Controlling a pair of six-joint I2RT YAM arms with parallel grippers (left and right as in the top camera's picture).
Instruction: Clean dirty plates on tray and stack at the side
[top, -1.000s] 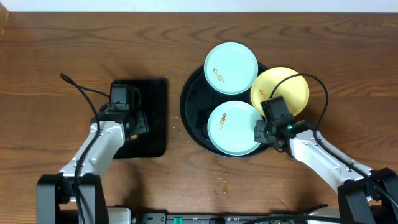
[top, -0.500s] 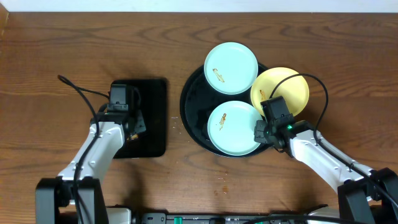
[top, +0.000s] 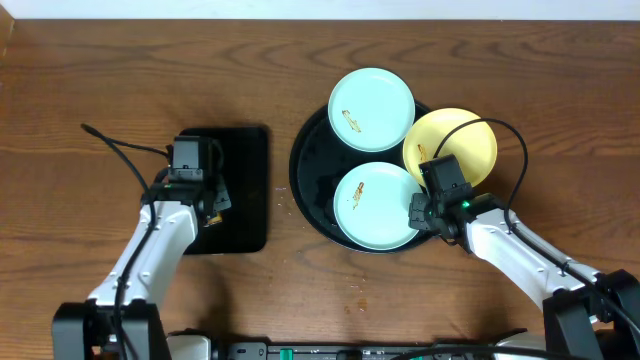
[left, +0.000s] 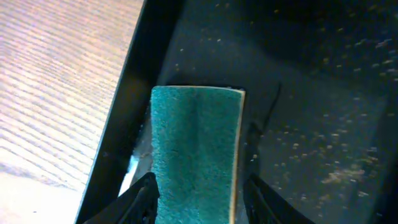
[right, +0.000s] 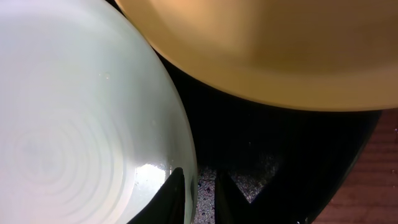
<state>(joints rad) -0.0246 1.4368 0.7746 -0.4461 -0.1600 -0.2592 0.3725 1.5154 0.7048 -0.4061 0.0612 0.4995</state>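
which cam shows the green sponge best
Left wrist: the sponge sits large between the fingers of the left gripper. Overhead mostly hides it under that gripper; right wrist sees the near aqua plate, no sponge.

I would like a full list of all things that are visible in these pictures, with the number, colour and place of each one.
round tray: 1, glossy black, right of the table's middle
blue plates: 2, pale blue with small brown smears, on the round tray, one at the back, one at the front
yellow plate: 1, pale yellow, overhanging the round tray's right rim
rectangular tray: 1, black, left of the round tray
sponge: 1, green, over the rectangular tray
crumbs: a few, brownish, on the table before the round tray
table: 1, brown wood
left gripper: 1, black, part open around the sponge
right gripper: 1, black, fingers either side of the front blue plate's rim
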